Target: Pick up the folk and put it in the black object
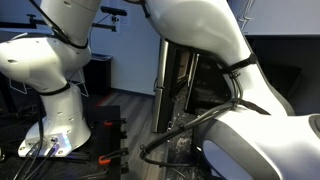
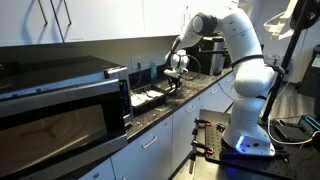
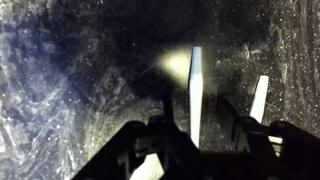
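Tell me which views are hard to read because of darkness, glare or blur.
Wrist view: very dark; the jaws are black silhouettes, a glare patch shines on the countertop, and the white strip is washed out. In an exterior view, the robot arm fills the frame, close and soft. In an exterior view, the light is even, with reflections on the microwave door.

Exterior view close against arm point(image 1: 205, 40); exterior view along counter point(image 2: 195, 95); wrist looks down.

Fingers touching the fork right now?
No. In the wrist view only dark countertop shows between the fingers.
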Robot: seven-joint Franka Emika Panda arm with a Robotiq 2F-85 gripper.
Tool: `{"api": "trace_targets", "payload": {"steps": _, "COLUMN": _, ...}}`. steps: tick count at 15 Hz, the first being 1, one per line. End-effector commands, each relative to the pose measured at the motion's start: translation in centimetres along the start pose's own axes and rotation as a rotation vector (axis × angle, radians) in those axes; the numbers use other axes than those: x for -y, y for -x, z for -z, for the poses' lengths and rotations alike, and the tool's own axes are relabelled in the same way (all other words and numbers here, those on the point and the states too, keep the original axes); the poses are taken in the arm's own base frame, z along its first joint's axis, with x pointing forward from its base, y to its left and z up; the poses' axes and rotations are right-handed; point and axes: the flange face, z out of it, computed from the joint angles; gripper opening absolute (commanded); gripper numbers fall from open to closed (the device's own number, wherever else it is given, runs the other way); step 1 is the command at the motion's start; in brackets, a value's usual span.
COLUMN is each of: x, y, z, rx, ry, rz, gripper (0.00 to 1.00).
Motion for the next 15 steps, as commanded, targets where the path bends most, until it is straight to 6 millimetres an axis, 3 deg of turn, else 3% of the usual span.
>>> {"api": "trace_targets", "payload": {"steps": 1, "x": -0.1, "y": 2.4, "z": 0.4, "rx": 0.051, "ry": 0.029, "rz": 0.05, "gripper": 0.81}}
{"api": "trace_targets", "payload": {"steps": 3, "x": -0.1, "y": 4.2, "z": 0.5, "rx": 0.062, "ry": 0.036, "rz": 0.1, "gripper": 0.97}}
{"api": "trace_targets", "payload": {"steps": 4, "x": -0.1, "y": 5.1, "z": 0.5, "rx": 0.062, "ry": 0.04, "rz": 0.126, "gripper": 1.0}}
{"api": "trace_targets", "payload": {"steps": 9, "x": -1.6, "y": 8.4, "z": 1.7, "rx": 0.013, "ry": 0.094, "rz": 0.264, "gripper": 1.0}}
{"api": "trace_targets", "payload": {"steps": 15, "x": -5.2, "y": 9.0, "z": 3.4, "rx": -0.141, "ry": 0.226, "rz": 0.443, "gripper": 1.0}}
